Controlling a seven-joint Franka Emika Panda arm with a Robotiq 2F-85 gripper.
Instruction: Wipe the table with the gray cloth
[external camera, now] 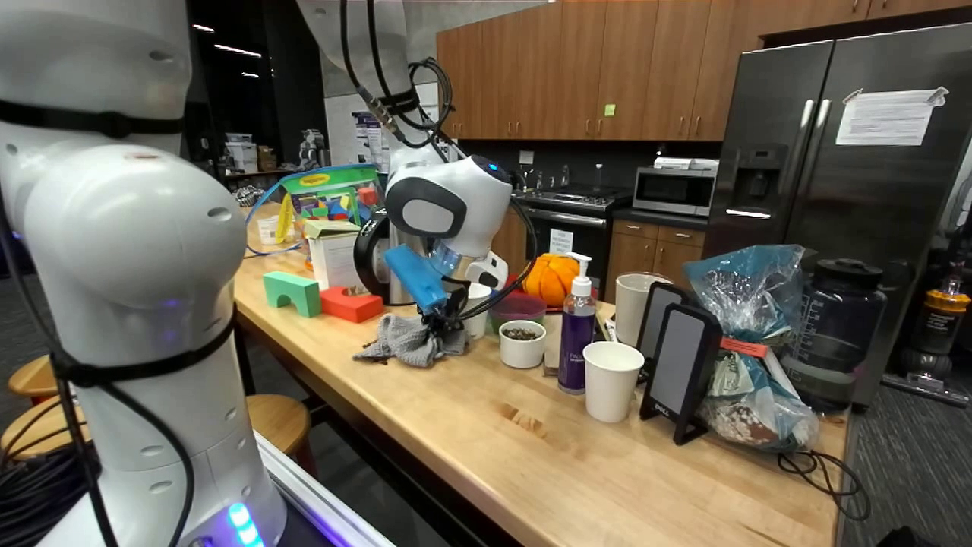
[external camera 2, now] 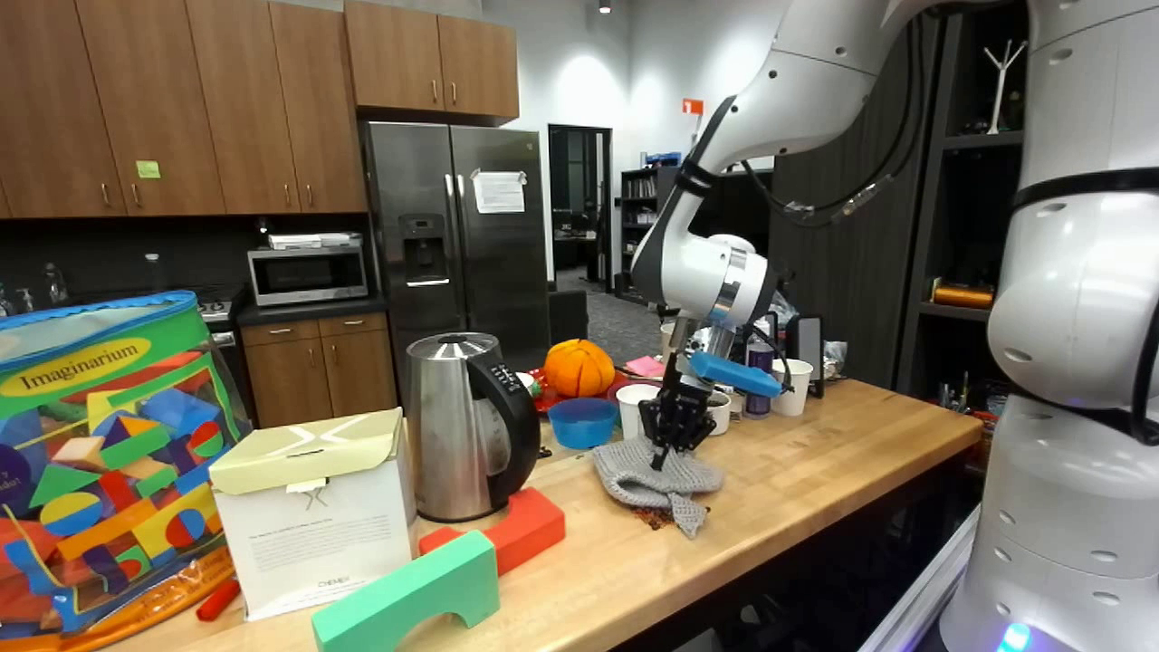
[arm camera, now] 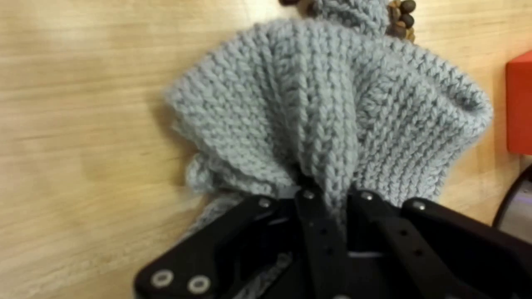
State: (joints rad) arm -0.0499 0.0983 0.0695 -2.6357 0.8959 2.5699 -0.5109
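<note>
The claw [arm camera: 334,199] points down, its jaws drawn nearly together on a fold of the cloth [arm camera: 257,99] — in the wrist view the knit ridge runs straight in between them. The rest of the cloth lies rumpled on the bench [external camera: 486,425] under the claw, one narrow flap stretched out to the side in an exterior view. Brown bits [arm camera: 401,20] show at its edge, some of them beside that flap. Near the cloth lies a red block [external camera 2: 534,530], with a green block [external camera 2: 407,584] close by and the kettle [external camera 2: 441,435] upright just beside the red one. A white cup [external camera 2: 631,412] stands close to the claw — whether they touch I cannot tell. Farther along are a pump bottle [external camera: 575,346], a paper cup [external camera: 611,384] and two speakers [external camera: 681,365].
</note>
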